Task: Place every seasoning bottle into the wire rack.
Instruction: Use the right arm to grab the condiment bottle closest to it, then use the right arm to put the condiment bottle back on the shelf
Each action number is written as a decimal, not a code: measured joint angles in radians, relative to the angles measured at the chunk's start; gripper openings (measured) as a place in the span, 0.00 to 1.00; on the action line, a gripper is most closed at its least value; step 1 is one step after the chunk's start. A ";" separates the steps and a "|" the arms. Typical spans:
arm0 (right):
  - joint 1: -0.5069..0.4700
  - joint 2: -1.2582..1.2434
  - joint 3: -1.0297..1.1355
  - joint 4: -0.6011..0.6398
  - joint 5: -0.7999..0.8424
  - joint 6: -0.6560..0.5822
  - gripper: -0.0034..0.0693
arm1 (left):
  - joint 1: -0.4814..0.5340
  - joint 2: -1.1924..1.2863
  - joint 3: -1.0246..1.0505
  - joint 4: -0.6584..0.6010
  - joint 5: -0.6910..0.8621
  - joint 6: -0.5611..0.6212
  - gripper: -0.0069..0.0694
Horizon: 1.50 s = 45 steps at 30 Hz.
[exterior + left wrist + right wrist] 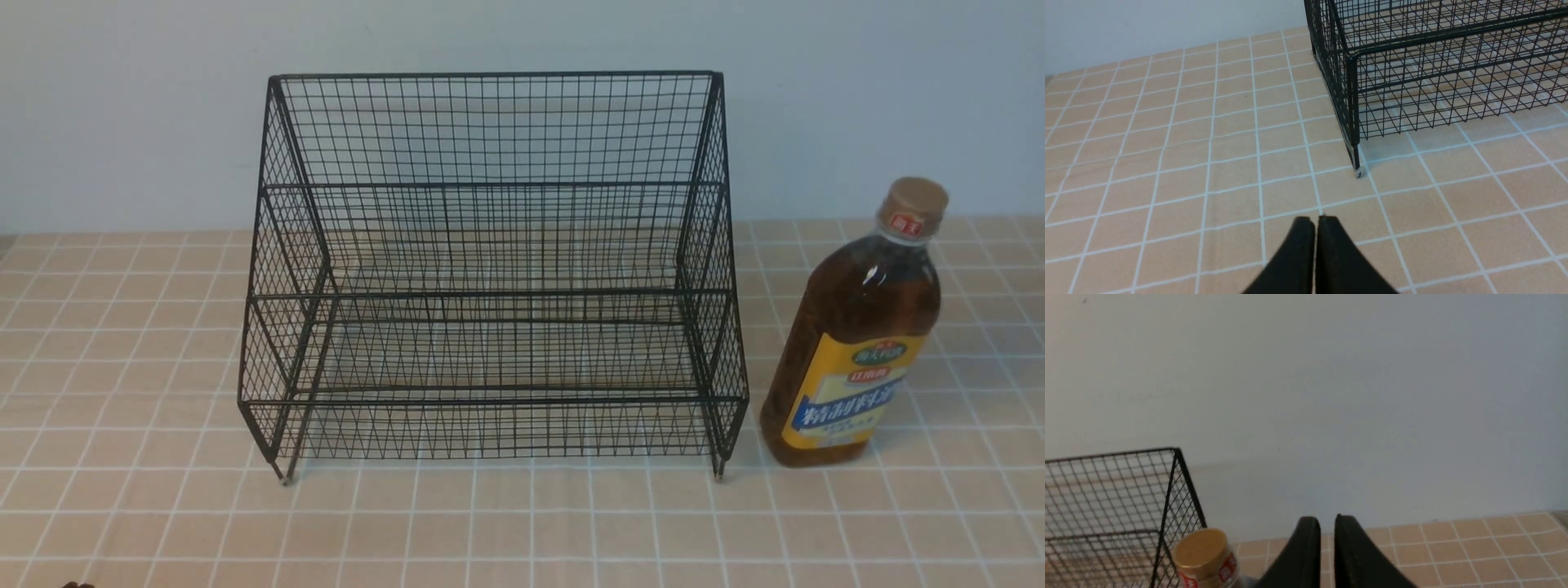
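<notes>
The seasoning bottle [853,351] stands at the front view's right, beside the wire rack [494,402]; the right wrist view cuts off its body. Left jaws [1316,222] are closed, blurred; right jaws [1327,522], also blurred, are slightly parted, empty.

Plain pale wall [490,33], tiled-pattern tabletop [522,523], possibly a lab, room type unclear

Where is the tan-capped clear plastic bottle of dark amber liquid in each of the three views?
Front: right side, beside the rack; bottle.
Left wrist: not in it.
Right wrist: lower left, only its tan cap and neck area showing.
Shared landmark: the black wire-mesh rack, in all three.
</notes>
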 joint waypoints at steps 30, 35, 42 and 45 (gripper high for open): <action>0.170 0.536 -0.067 -0.040 -0.258 -0.047 0.62 | 0.000 0.000 0.000 0.000 0.000 0.000 0.08; 0.173 0.517 -0.068 -0.038 -0.283 -0.127 0.49 | 0.000 0.000 0.000 0.000 0.000 0.000 0.08; 0.172 0.412 -0.151 0.016 -0.164 -0.242 0.49 | 0.000 0.000 0.000 0.000 0.000 0.000 0.08; 0.172 0.387 -0.244 0.044 -0.154 -0.255 0.49 | 0.000 0.000 0.000 0.000 0.000 0.000 0.08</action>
